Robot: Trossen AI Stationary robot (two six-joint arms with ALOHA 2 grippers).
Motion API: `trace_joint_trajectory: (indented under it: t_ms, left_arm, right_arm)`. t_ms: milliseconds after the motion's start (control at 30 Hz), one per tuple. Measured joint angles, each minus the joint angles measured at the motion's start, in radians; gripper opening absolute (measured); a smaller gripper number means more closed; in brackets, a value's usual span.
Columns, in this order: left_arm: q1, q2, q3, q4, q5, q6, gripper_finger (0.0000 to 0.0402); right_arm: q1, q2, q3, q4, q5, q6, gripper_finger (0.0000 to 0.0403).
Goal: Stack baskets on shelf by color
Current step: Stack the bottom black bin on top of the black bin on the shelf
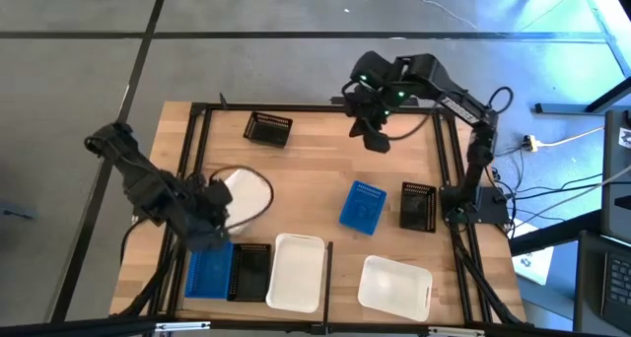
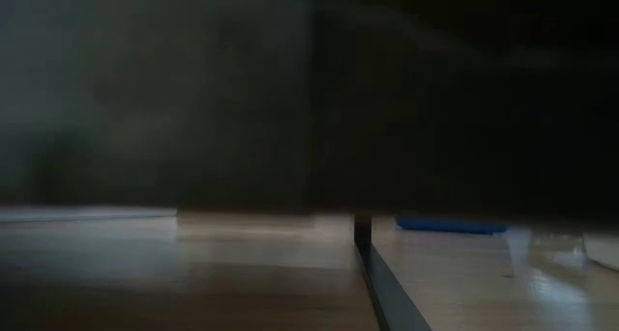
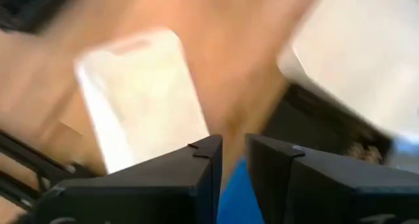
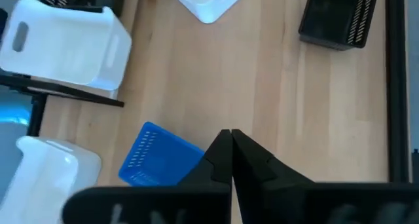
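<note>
Pale shelf (image 1: 325, 169) planks carry everything. With my left fingers (image 3: 232, 160) nearly closed on nothing, I hang above the blue basket (image 1: 208, 270) in the shelf's near-left corner, white basket (image 1: 242, 194) just beyond. My right fingers (image 4: 230, 153), pinched together, wait over the shelf's far edge. I should widen, then descend squarely.

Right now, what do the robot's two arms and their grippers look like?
Both arms are dark, nearly black, jointed links. The right arm carries small green lights near its wrist and a black cable looping by its elbow. The left gripper and right gripper have angular, wedge-shaped black fingers. White lettering marks the right forearm.
</note>
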Motion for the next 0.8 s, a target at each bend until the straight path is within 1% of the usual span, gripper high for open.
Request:
trace_joint_trajectory:
  t_ms: [67, 167, 267, 333, 433, 467, 567, 700, 733, 800]
  left_arm:
    - [0.031, -0.006, 0.000, -0.017, -0.032, 0.001, 0.0057]
    - [0.073, -0.007, 0.000, -0.052, -0.042, 0.013, 0.0057]
    - [0.103, -0.007, 0.000, -0.081, -0.062, 0.042, 0.0057]
    - [0.123, -0.007, 0.000, -0.084, -0.082, 0.056, 0.0057]
    - [0.161, -0.007, 0.000, -0.084, -0.095, 0.082, 0.0057]
    - [0.174, -0.007, 0.000, -0.083, -0.095, 0.086, 0.0057]
    - [0.213, -0.007, 0.000, -0.084, -0.096, 0.088, 0.0057]
    - [0.260, -0.007, 0.000, -0.083, -0.100, 0.097, 0.0057]
    - [0.271, -0.007, 0.000, -0.083, -0.100, 0.108, 0.0057]
    - [0.288, -0.007, 0.000, -0.083, -0.100, 0.129, 0.0057]
  right_arm:
    - [0.010, -0.034, -0.033, 0.002, 0.005, 0.027, 0.0000]
    - [0.020, -0.103, -0.131, 0.002, 0.034, 0.077, 0.0000]
    - [0.021, -0.185, -0.275, 0.004, 0.067, 0.151, 0.0000]
    - [0.021, -0.250, -0.390, 0.034, 0.077, 0.231, 0.0000]
    - [0.027, -0.341, -0.548, 0.107, 0.080, 0.479, 0.0000]
    - [0.036, -0.371, -0.596, 0.128, 0.097, 0.555, 0.0000]
    - [0.076, -0.451, -0.714, 0.137, 0.199, 0.758, 0.0000]
    - [0.129, -0.543, -0.849, 0.130, 0.267, 1.080, 0.0000]
    - [0.148, -0.560, -0.878, 0.131, 0.278, 1.137, 0.0000]
    - [0.183, -0.586, -0.928, 0.137, 0.285, 1.174, 0.0000]
